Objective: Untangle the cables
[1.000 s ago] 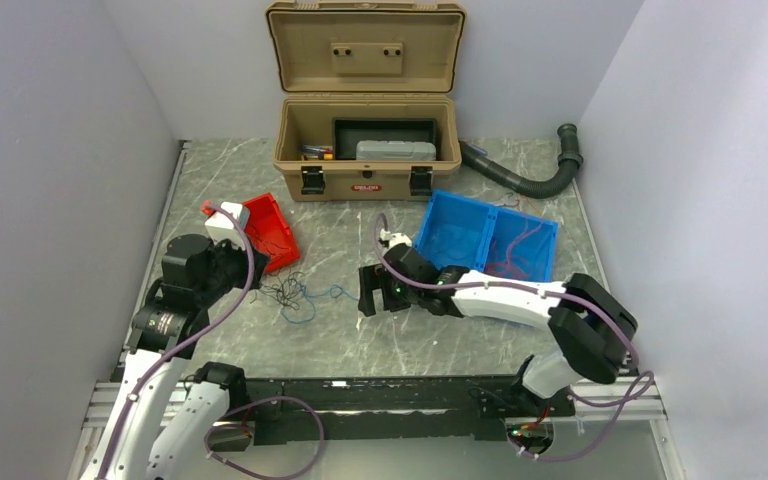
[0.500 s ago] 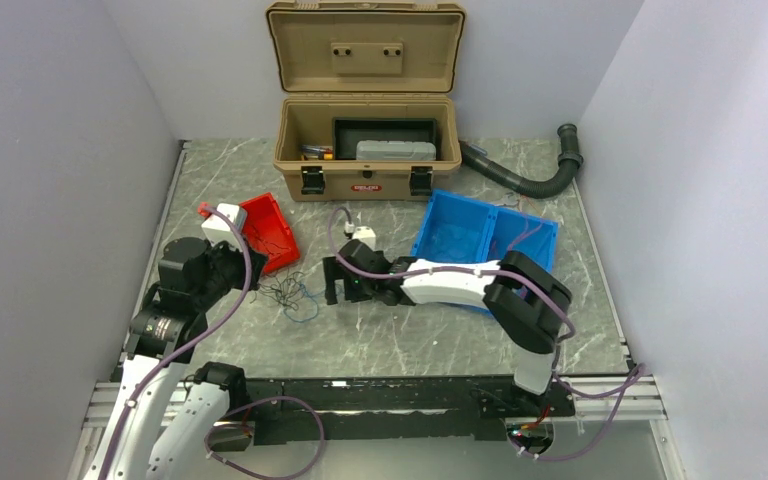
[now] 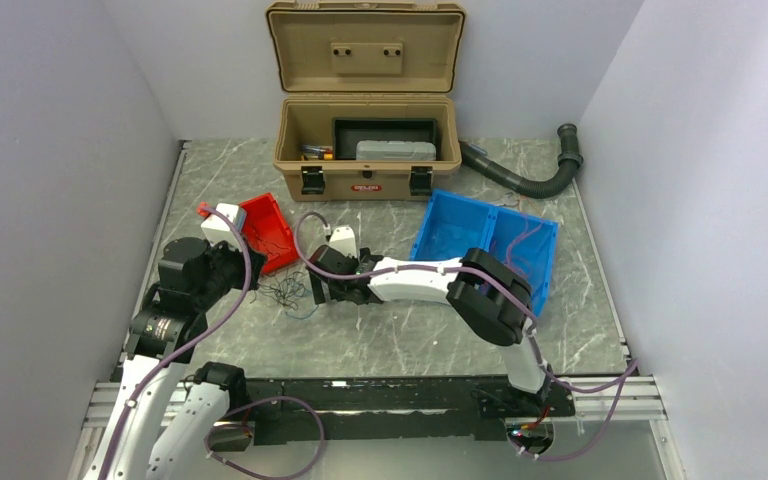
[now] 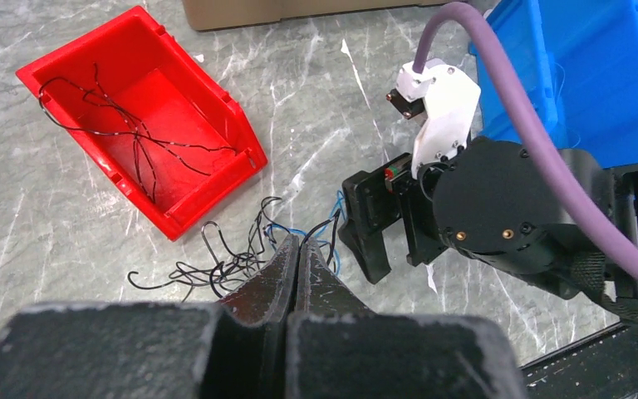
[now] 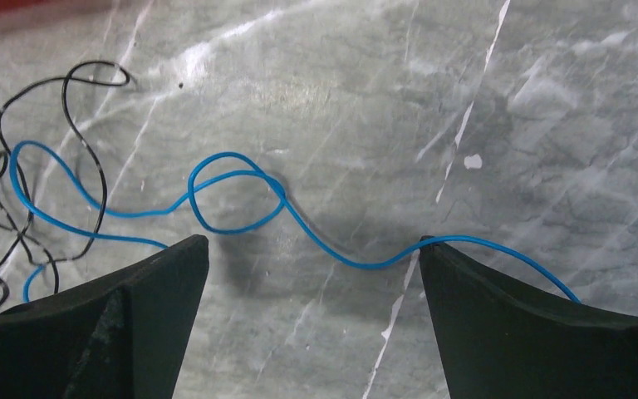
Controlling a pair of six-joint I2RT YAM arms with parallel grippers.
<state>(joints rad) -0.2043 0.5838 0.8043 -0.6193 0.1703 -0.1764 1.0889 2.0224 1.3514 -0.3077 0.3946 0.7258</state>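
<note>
The cables [image 3: 285, 293], a small tangle of very thin black and blue wires, lie on the grey marbled tabletop [image 3: 410, 340] just in front of the open mouth of the red plastic bin [image 3: 270, 230]. From the tangle 1 blue wire [image 5: 357, 266] trails out loose, curling into a single loop beside a black strand [image 5: 93, 64].

The right gripper [image 5: 311, 249] stands with its 2 fingers spread wide, 1 on each side of that blue wire, low over the table. The left gripper [image 4: 297, 245] has its fingers pressed together, tips held high above the table; whether a strand is pinched between them cannot be told.

More thin black wires lie inside the red bin. Behind the right arm sits a blue 2-compartment plastic bin [image 3: 457, 232], and beyond it a tan hard-shell toolbox [image 3: 365, 180] with its lid up.
</note>
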